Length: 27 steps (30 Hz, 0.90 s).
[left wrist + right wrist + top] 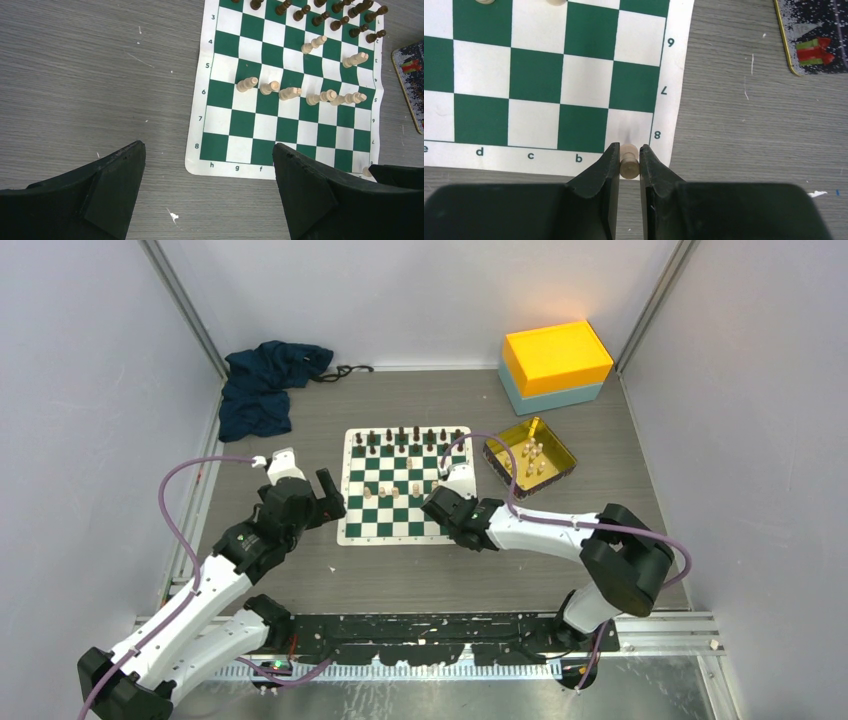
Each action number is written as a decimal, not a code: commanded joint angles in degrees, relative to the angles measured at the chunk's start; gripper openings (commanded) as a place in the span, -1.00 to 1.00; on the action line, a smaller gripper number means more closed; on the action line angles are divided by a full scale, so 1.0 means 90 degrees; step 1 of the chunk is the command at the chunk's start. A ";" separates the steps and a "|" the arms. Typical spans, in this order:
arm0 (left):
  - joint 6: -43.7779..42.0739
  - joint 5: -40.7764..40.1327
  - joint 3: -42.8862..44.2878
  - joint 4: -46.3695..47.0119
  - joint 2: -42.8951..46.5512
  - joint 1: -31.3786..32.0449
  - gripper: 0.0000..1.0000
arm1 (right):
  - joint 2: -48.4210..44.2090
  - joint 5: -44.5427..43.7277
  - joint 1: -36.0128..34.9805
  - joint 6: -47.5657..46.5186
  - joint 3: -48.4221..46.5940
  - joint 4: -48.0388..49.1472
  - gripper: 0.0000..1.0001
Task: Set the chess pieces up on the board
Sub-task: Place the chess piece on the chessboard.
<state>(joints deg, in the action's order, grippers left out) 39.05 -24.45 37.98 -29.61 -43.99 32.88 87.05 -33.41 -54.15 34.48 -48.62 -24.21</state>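
The right gripper [629, 150], bottom centre of its wrist view, is clamped on 1 small cream wooden chess piece [629, 162] at the white corner square beside the 8 on the flat green-and-white chessboard mat [549, 161]. Whether the piece touches the square I cannot tell. Placing looks to be the step in hand. The next move calls for settling it upright there, then parting the fingers without tipping it. Other cream pieces [290, 93] stand mid-board, and more sit in the shiny gold tray [556, 445], upper right. The left gripper [208, 150] hangs wide apart and empty, lower left.
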 commanded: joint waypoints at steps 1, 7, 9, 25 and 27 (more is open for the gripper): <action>0.0075 -0.0142 -0.0028 0.0206 0.0083 0.0023 0.96 | 0.0196 -0.0178 0.0049 0.0023 -0.0075 0.0486 -0.99; 0.0075 -0.0161 -0.0050 0.0207 0.0131 0.0021 0.96 | 0.0290 -0.0140 0.0172 -0.0030 -0.0071 0.0637 -0.99; 0.0075 -0.0174 -0.0050 0.0203 0.0132 0.0028 0.96 | 0.0275 -0.0114 0.0218 -0.0053 -0.0067 0.0661 -0.99; 0.0124 -0.0167 -0.0055 0.0247 -0.0004 0.0063 0.96 | 0.0345 0.0132 0.0353 -0.0025 0.0128 0.0854 -0.85; 0.0133 -0.0187 -0.0038 0.0245 -0.0012 0.0075 0.96 | 0.0345 0.0160 0.0350 -0.0027 0.0107 0.0836 -0.68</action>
<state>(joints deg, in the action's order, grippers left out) 39.24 -24.49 37.56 -29.54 -43.99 33.08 90.06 -32.29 -51.13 33.98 -47.72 -18.63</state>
